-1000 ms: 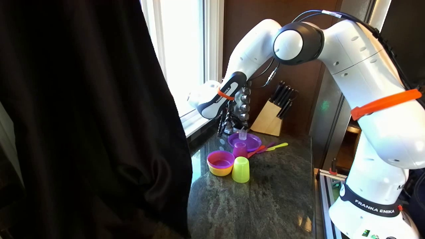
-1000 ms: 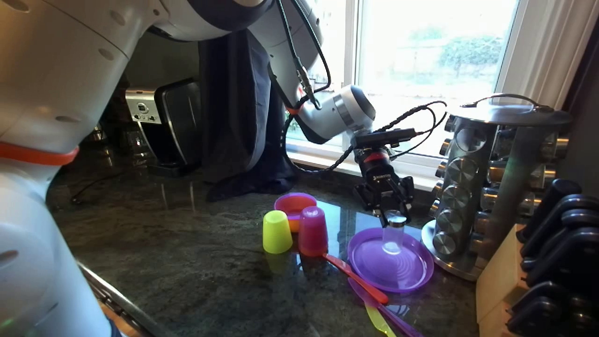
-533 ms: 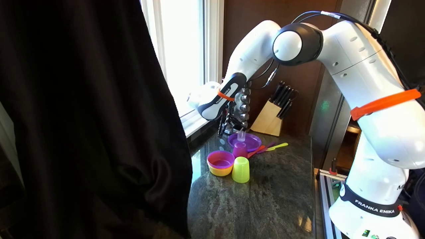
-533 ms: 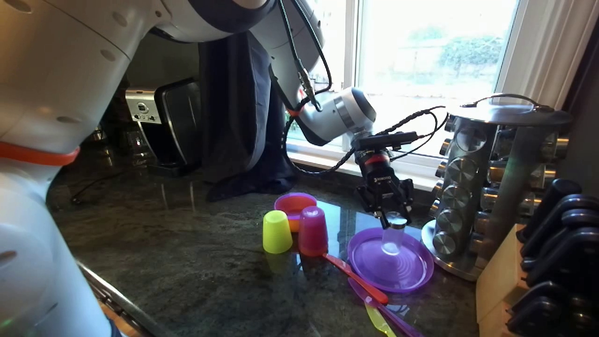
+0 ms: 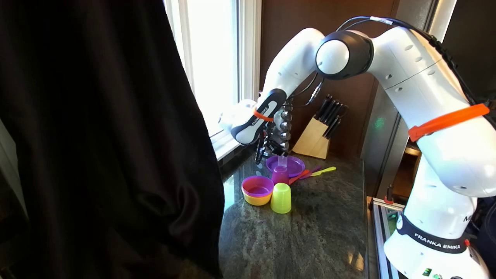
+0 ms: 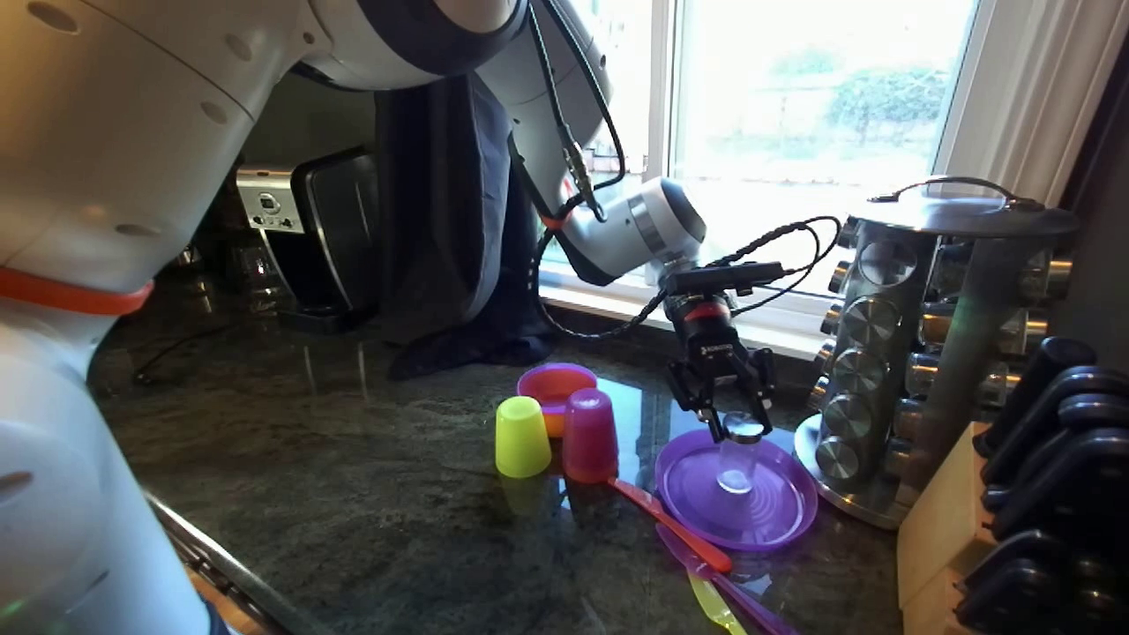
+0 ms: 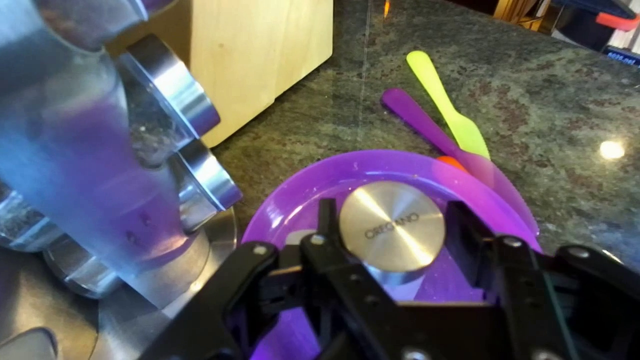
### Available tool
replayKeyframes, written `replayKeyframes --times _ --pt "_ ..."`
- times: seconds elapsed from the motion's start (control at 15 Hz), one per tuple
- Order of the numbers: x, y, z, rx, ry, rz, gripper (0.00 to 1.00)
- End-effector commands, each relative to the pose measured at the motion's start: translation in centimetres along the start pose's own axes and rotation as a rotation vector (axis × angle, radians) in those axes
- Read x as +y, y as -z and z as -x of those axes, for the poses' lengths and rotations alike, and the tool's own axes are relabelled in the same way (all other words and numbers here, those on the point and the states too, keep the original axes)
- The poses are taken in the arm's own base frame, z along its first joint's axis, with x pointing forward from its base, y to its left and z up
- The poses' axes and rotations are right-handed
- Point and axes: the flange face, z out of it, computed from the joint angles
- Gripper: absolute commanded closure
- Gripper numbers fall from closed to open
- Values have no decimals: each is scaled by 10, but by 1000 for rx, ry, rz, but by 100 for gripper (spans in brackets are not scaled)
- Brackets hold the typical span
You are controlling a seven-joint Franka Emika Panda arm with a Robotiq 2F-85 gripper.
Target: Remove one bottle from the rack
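Observation:
The bottle, a small clear jar [image 6: 738, 460] with a silvery cap, stands nearly upright between my gripper's fingertips [image 6: 741, 431]. In the wrist view its cap [image 7: 392, 222] reads "OREGANO", with a black finger close on each side. My gripper is opening around the bottle's cap. The bottle's bottom is over the purple plate [image 6: 785, 531]; I cannot tell whether it touches. In an exterior view the bottle [image 5: 282, 161] is partly behind a purple cup. The rack [image 6: 957, 219], silvery and full of similar jars, stands beside the gripper; the arm partly hides it in an exterior view [image 5: 278, 123].
The wooden knife block [image 6: 944, 520] stands beside the rack. A magenta cup [image 6: 589, 437], a yellow-green cup [image 6: 522, 437] and stacked bowls [image 6: 557, 381] stand near the plate. Plastic knives [image 6: 675, 525] lie at the plate's edge. The window [image 6: 811, 123] is behind the arm.
My gripper and the bottle have moved down together a little toward the purple plate. The rack, cups, bowls and knives have not moved.

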Motion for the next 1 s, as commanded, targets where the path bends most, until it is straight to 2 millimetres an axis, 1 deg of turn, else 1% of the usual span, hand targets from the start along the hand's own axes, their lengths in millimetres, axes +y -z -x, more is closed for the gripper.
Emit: replayKeyframes --times 0.0,0.07,0.13,0.33,0.47,0.67,0.73,0.93 --pt "-6 3 4 -9 22 8 9" --pt "-8 6 8 -7 20 7 2" --pt "-10 11 13 -5 23 5 0" --pt "-24 31 43 36 8 -6 0" --pt "-36 44 72 100 3 -45 0" --pt "-53 63 119 254 -49 -140 0" --pt "-63 66 137 305 -69 -156 0" --pt "-83 73 184 431 -176 -168 0"
